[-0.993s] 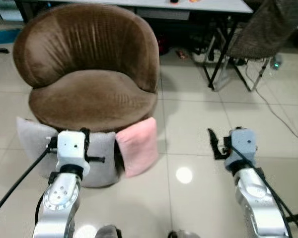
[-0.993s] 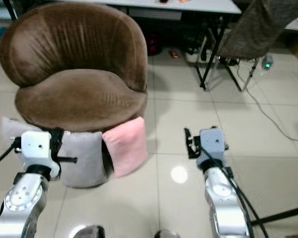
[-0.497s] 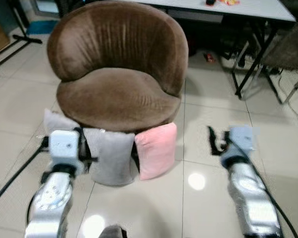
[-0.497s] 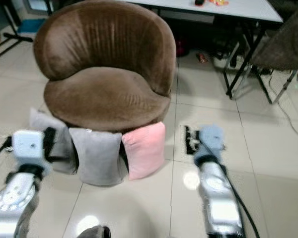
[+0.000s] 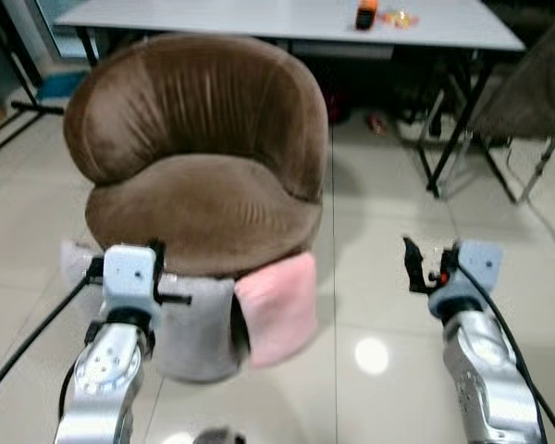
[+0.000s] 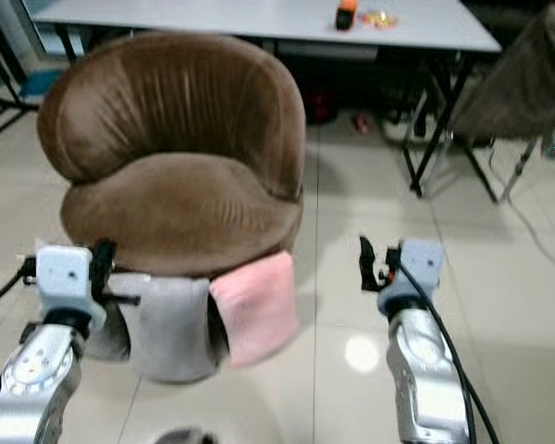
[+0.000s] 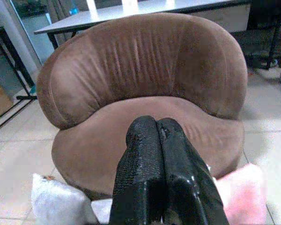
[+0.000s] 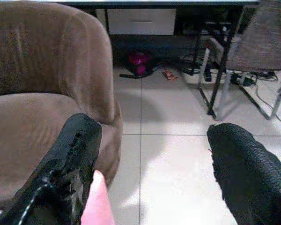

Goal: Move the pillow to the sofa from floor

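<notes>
The brown sofa [image 5: 199, 157] stands on the tiled floor [image 5: 379, 277] with its seat bare. A grey pillow [image 5: 196, 324] and a pink pillow [image 5: 279, 307] lean against its base, so this looks like the approach step. Next, one hand must reach down to a pillow. The left hand [image 7: 161, 136] is clenched and empty above the grey pillow; the right hand [image 8: 154, 140] is released, well apart from the pink one. The head views add a desk [image 5: 259, 18] behind; the wrist views confirm the fingers.

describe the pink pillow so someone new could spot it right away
Find the big round brown sofa chair in front of the white table. On the floor against its front lean several pillows; the pink pillow is the rightmost, beside the grey pillows.
</notes>
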Robot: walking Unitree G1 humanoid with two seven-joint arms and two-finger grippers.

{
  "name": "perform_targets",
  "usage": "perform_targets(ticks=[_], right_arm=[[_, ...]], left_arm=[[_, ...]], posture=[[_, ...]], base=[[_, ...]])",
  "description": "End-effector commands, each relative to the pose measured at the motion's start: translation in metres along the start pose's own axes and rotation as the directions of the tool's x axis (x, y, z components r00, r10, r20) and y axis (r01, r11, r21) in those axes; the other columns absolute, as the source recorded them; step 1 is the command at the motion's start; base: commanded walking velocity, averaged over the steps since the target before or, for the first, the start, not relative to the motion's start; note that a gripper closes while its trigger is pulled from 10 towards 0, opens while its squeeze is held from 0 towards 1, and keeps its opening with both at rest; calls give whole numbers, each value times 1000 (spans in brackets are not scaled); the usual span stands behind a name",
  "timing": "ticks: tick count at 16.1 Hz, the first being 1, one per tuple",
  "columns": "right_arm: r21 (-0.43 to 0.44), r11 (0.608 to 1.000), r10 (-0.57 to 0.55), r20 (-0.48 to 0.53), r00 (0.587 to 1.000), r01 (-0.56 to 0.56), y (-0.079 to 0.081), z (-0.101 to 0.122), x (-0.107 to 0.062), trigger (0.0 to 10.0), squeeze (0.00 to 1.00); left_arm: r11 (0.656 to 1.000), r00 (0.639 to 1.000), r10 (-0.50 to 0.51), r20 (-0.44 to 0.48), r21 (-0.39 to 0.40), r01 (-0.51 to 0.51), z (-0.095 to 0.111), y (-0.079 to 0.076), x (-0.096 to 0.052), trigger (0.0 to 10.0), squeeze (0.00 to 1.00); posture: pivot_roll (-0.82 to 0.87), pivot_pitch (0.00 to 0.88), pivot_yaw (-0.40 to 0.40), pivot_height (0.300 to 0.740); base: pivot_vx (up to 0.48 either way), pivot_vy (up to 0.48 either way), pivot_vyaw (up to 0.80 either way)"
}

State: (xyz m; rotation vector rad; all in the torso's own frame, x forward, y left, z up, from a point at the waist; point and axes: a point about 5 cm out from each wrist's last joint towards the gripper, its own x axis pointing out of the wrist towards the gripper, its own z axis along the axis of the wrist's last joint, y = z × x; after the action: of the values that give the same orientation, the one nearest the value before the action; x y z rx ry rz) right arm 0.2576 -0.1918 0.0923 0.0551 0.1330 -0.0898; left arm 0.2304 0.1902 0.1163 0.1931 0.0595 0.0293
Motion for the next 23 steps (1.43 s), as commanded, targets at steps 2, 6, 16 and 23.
perform_targets(ticks=[2, 6, 16, 23], right_arm=[[-2, 998, 57, 16, 998, -57, 10, 6, 5, 10000, 0], [18, 994, 111, 30, 993, -112, 14, 9, 5, 10000, 0], [41, 989, 140, 57, 989, -142, 24, 10, 9, 10000, 0], [58, 994, 94, 41, 995, -96, 20, 8, 14, 10000, 0]], left_arm=[[1000, 1000, 2, -4, 19, -2, -1, 0, 0, 10000, 0], [1000, 1000, -1, 7, 30, 1, 0, -1, -1, 10000, 0], [999, 1000, -18, 24, 42, 17, 4, 0, 6, 10000, 0], [999, 999, -25, 20, 37, 24, 4, 1, 12, 10000, 0]], posture=[[5, 75, -33, 740], [8, 66, -49, 740], [23, 49, -23, 740], [23, 33, -12, 740]], base=[[298, 0, 0], [291, 0, 0], [280, 0, 240], [280, 0, 0]])
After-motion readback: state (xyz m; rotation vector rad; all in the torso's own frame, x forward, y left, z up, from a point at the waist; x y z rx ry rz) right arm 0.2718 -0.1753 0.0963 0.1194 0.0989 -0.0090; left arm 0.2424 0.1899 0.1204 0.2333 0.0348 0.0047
